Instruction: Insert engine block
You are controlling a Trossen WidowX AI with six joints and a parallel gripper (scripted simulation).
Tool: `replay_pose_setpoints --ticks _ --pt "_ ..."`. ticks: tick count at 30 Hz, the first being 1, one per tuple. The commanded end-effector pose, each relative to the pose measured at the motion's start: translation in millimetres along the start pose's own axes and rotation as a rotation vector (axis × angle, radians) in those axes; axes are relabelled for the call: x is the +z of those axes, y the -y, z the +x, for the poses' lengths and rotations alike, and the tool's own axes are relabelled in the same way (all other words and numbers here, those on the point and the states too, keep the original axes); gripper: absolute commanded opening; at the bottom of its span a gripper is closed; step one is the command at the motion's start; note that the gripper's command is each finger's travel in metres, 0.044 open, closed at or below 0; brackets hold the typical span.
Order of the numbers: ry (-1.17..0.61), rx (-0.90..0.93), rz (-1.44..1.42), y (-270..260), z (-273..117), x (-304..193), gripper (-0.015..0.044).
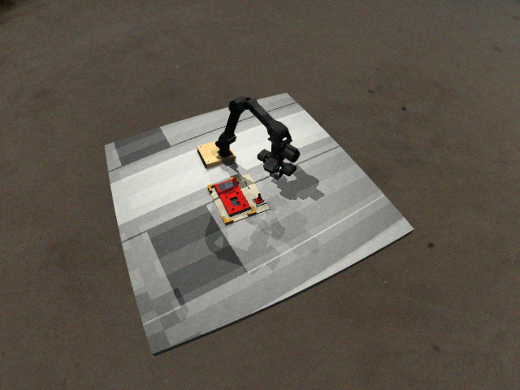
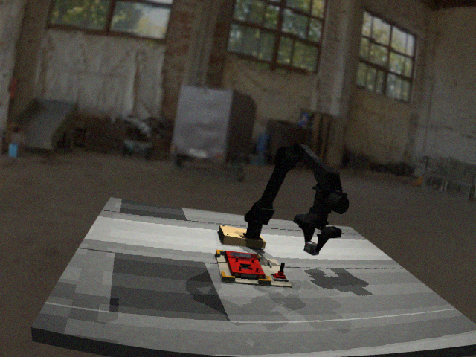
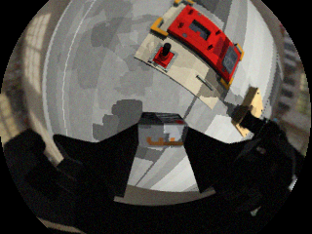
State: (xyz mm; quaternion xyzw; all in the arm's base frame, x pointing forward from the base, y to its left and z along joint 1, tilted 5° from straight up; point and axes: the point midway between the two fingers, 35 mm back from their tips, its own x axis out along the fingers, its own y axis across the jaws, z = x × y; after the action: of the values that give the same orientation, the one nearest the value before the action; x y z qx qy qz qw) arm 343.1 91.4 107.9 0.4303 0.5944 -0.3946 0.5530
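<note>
My gripper [image 1: 275,174] [image 2: 312,245] is shut on the engine block [image 2: 310,248] [image 3: 162,133], a small grey block with a dark ribbed top and an orange mark on one side. The block is held above the table, to the right of the car body in the top and exterior views. The red car body [image 1: 231,197] [image 2: 245,264] [image 3: 205,36] lies flat on a cream board, between yellow corner pieces. Its square opening [image 1: 234,201] [image 2: 245,266] [image 3: 199,29] shows dark and has no block in it. The rib and the block's slot are too small to tell.
The cream board [image 1: 250,183] [image 3: 187,86] also bears a small red piece with an upright black knob [image 1: 259,196] [image 2: 282,267] [image 3: 167,49], between the car body and the gripper. A thin dark slot or pin lies near it. The arm stands on a wooden base [image 1: 206,155] [image 2: 231,235] behind the board.
</note>
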Motion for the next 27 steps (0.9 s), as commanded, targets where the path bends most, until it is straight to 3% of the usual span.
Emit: replay_pose_setpoints --ticks 1,11,17,27 --pt "0.004 0.001 -0.005 1 -11 0 0.0" --pt "0.004 0.0 -0.004 6 -37 0 0.0" --pt "0.004 0.001 -0.004 4 -17 -1 0.0" --pt "0.075 -0.002 -0.004 5 -20 -4 0.0"
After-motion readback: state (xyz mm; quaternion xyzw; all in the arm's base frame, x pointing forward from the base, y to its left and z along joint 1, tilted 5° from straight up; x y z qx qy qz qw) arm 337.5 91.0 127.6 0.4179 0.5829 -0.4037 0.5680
